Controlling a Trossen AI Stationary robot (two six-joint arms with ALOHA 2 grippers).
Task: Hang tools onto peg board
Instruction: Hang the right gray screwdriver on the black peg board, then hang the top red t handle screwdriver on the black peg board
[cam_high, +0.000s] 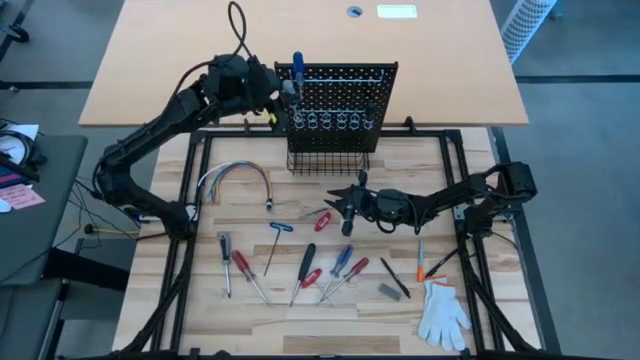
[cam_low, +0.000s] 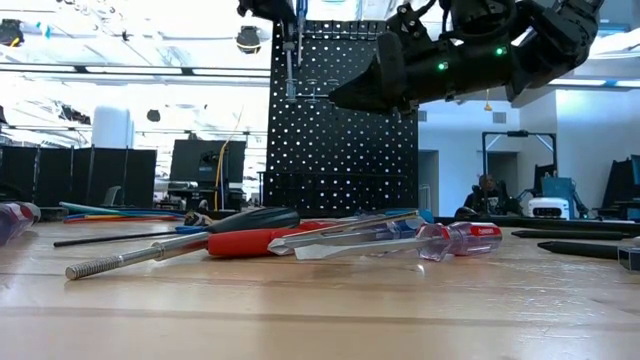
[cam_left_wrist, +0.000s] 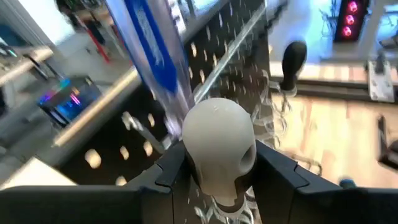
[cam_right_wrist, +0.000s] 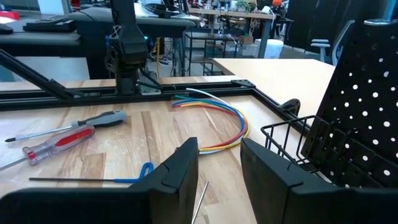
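Two robot arms are working over a wooden worktop (cam_high: 400, 310) strewn with screwdrivers (cam_high: 305, 268). At the upper left corner of the black peg board (cam_high: 340, 95), the left pincer (cam_high: 290, 92) is clenching a white, round-ended handle. In front of the board's wire basket (cam_high: 327, 160), the right pincer (cam_high: 338, 205) is hovering low with its fingers (cam_right_wrist: 180, 165) apart, gripping nothing, beside a red-handled screwdriver (cam_high: 323, 220). Nothing can be made out inside the basket. A loop of coloured wires (cam_high: 235, 175) is lying left of it, and a white glove (cam_high: 442, 313) is resting at the front right corner.
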